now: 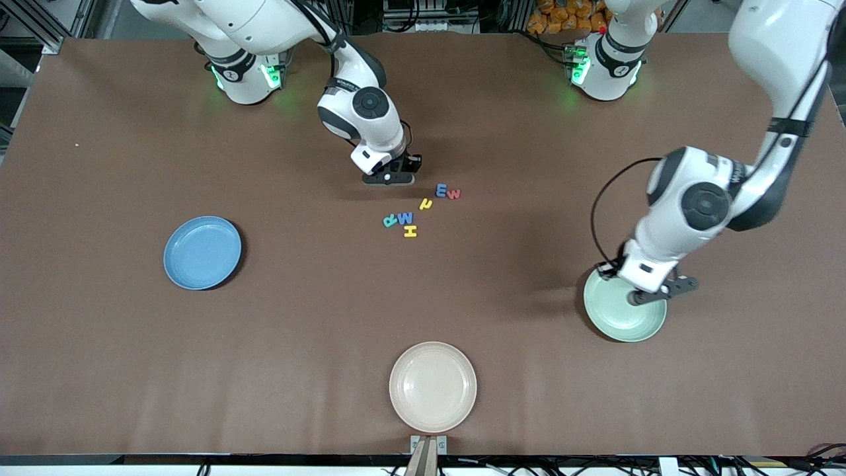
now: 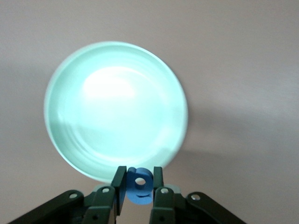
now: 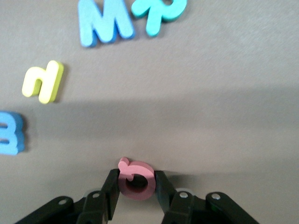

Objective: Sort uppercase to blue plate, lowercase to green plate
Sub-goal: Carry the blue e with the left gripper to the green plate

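Note:
Over the pale green plate hangs my left gripper, shut on a blue rounded lowercase letter; the plate lies bare below it. My right gripper is low at the table, beside the letter pile toward the robots' bases, shut on the red Q. On the table lie the blue E, red w, yellow hooked letter, blue M, teal R and yellow H. The blue plate sits toward the right arm's end.
A cream plate stands near the table's front edge, nearer to the front camera than the letters. Brown tabletop lies bare between the pile and each plate.

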Controlling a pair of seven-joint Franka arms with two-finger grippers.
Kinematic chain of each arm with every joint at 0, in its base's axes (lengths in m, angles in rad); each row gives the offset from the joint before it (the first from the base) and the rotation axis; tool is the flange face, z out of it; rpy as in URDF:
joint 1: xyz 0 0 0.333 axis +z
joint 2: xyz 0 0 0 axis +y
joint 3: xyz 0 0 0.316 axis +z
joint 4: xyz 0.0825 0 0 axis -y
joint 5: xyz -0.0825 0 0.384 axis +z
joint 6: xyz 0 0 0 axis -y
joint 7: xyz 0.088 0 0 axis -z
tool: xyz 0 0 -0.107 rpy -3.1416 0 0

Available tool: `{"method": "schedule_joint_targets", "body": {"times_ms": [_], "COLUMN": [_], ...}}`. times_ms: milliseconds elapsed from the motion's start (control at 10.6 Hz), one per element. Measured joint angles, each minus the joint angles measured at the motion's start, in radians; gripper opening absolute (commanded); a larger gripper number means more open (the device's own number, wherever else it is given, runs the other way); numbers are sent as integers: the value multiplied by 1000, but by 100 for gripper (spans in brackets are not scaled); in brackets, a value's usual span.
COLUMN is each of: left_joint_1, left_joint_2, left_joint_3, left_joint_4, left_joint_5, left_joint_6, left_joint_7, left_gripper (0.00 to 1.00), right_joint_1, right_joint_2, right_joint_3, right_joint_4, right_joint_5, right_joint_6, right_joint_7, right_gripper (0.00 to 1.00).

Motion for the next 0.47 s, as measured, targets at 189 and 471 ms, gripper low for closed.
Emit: {"method": "schedule_joint_targets", "body": {"times_ms": [189,471], "left_joint_1": [18,8], "left_joint_2": [75,175], "left_joint_3": [53,77], "left_joint_4": [61,133], "left_joint_5": [0,0], "left_joint_6": [0,1], "left_joint_7": [140,191], "left_gripper": [0,66], "right_joint_1": [-39,-97], "right_joint_2": [-2,-12], "right_joint_3": [-2,-8], "right_joint_4": [11,53], "right_joint_5": [0,-1], "right_joint_6": [-41,-176], "right_joint_7": [-49,-151], "right_gripper": [16,16]}}
